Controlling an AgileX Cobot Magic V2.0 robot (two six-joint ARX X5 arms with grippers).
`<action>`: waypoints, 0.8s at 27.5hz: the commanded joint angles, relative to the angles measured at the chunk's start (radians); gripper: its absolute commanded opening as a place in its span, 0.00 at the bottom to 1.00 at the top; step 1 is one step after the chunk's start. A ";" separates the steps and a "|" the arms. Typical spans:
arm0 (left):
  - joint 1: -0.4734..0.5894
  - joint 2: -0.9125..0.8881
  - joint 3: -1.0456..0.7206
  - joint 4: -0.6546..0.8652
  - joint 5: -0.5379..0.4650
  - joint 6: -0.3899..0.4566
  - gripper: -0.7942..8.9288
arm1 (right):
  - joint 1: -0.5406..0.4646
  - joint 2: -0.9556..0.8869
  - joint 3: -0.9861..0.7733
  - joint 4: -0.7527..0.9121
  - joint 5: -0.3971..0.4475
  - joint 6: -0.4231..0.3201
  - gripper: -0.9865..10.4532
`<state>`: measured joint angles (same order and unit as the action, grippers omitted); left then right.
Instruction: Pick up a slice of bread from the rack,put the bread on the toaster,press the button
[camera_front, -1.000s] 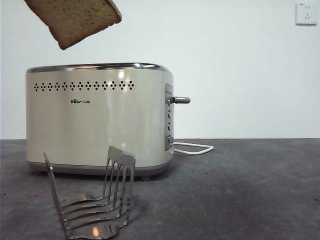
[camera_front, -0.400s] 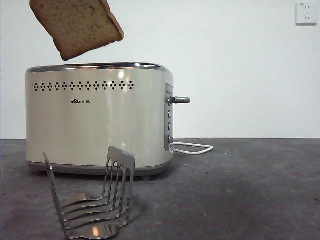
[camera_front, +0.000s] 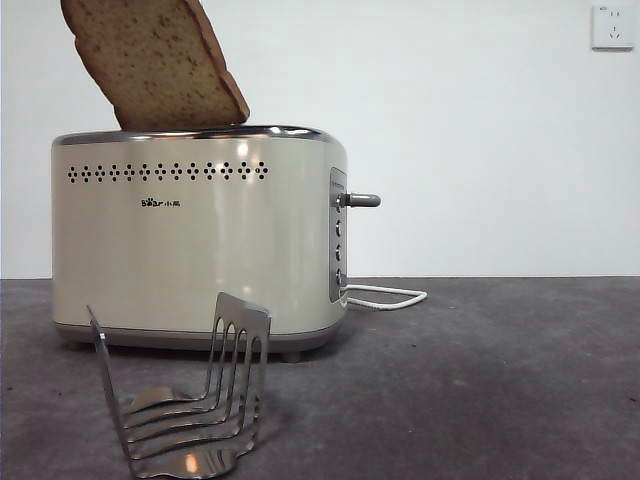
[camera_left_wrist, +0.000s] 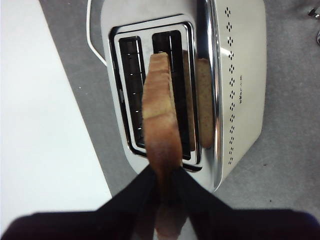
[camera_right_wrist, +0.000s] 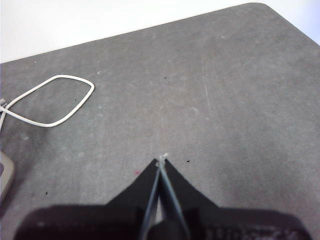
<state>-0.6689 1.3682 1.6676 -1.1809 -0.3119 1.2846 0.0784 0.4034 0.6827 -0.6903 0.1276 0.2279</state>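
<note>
bread slice (camera_front: 155, 62): 1 | toaster (camera_front: 195, 240): 1 | rack (camera_front: 185, 415): 1 | lever button (camera_front: 362, 200): 1 | cord (camera_front: 385, 296): 1 | wall socket (camera_front: 612, 27): 1

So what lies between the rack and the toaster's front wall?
Nothing: in the front view only bare grey table shows between the rack and the toaster. The slice of bread is up at the toaster's top, clamped in the left claw.

Light was even, bright, diffuse. White wall (camera_front: 480, 130) slightly overexposed. 2 small glare spots on toaster (camera_front: 200, 240) front, chrome rim mirrored the bread (camera_left_wrist: 160, 125). Soft shadows under rack (camera_front: 185, 400). Both wrist views blurred at their own jaws.
</note>
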 joint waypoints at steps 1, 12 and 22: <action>-0.002 0.020 -0.001 0.020 -0.003 0.011 0.08 | 0.000 0.000 0.003 0.002 0.000 0.006 0.08; -0.007 0.077 -0.001 0.028 -0.003 0.011 0.08 | 0.000 0.000 0.003 0.000 0.000 0.006 0.08; -0.007 0.138 -0.001 0.037 -0.008 0.011 0.08 | 0.000 0.000 0.003 0.000 0.000 0.005 0.08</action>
<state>-0.6773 1.4815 1.6707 -1.1534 -0.3122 1.2903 0.0784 0.4034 0.6827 -0.6952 0.1276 0.2279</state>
